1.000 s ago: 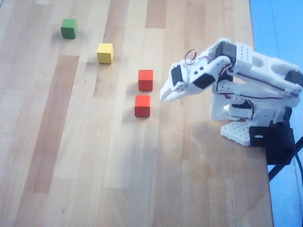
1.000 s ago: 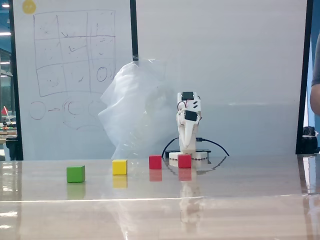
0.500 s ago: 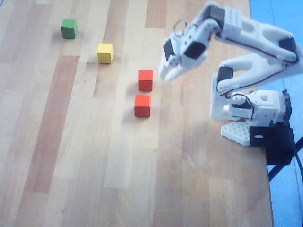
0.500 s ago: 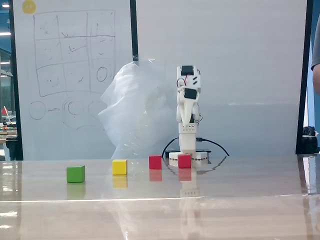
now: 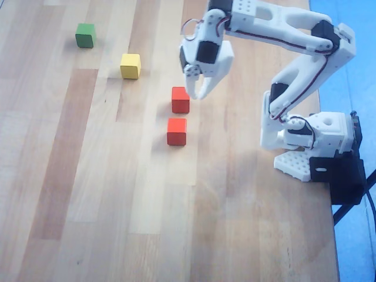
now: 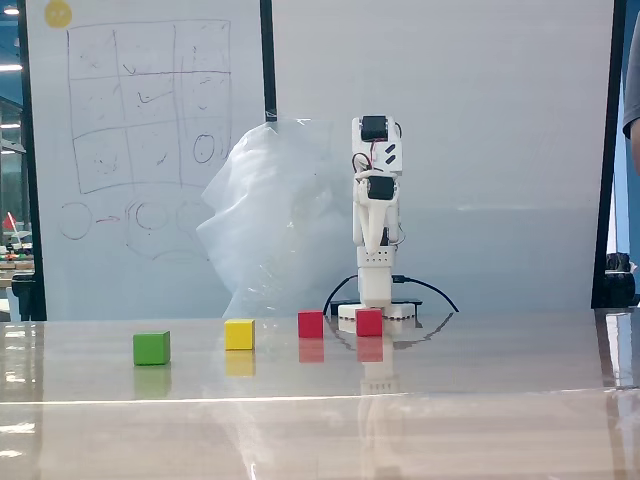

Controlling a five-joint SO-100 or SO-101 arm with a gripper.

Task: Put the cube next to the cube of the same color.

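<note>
While the two red cubes lie exactly where they lay a second ago, the arm is what has changed: the claw (image 5: 197, 94) has swung from about 3 o'clock of the lower red cube (image 5: 177, 131) up and round to roughly 2 o'clock of the upper red cube (image 5: 181, 99) in the overhead view, and the arm has unfolded from a low crouch into a raised reach. In the fixed view the claw (image 6: 372, 245) hangs well above the desk (image 6: 320, 420), clear of everything on it. Its two fingers stand slightly parted and hold nothing.

Both red cubes rest flat on the desk, one at 12 o'clock of the other, near but not touching — a narrow strip of wood shows between them. The yellow cube (image 5: 130, 66) and the green cube (image 5: 85, 35) sit further off toward 10 o'clock, untouched.

My reading is that the pairing itself already looks done, since the reds sit closer to each other than to any other colour. The lift and swing could be a withdrawal after a release or the start of a fresh approach to the upper cube — these views alone cannot settle which.
</note>
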